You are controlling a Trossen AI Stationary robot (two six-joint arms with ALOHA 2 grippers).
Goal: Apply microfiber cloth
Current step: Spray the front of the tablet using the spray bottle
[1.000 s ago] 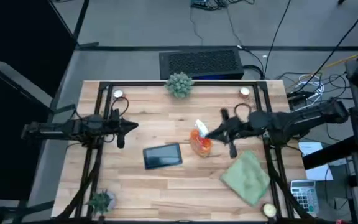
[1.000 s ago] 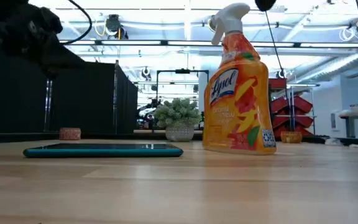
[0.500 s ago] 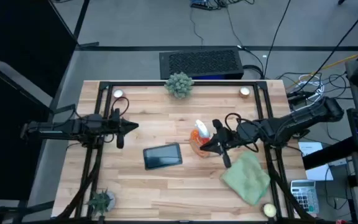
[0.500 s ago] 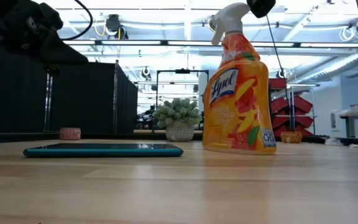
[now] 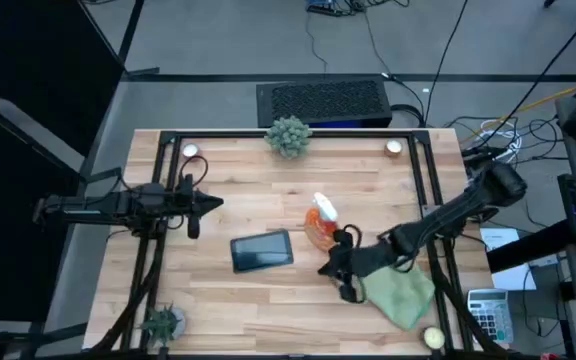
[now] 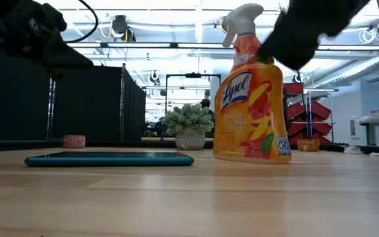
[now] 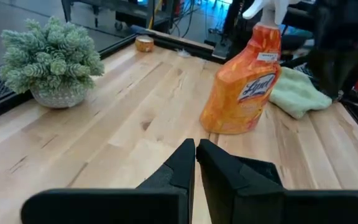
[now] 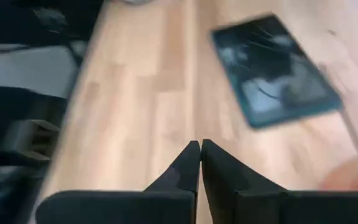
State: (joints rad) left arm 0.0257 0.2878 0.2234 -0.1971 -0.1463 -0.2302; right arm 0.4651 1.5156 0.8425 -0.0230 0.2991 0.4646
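Microfiber cloth (image 5: 400, 285): pale sage-green, rumpled, laid near the table's right front corner.
Right gripper (image 5: 334, 280): fingers pressed together, poised at the cloth's left edge.
Left gripper (image 5: 200, 203): closed, parked at left.
Table (image 5: 248, 180): light wood planks.
Room: grey floor, cables.

Tablet (image 5: 262, 251) flat nr orange spray btl (image 5: 321, 223); plant (image 5: 288, 135) at far edge.

The wooden table (image 5: 248, 185) carries a tablet (image 5: 262, 250), spray bottle (image 5: 320, 222), microfiber cloth (image 5: 400, 290) and 2 plants (image 5: 288, 135).
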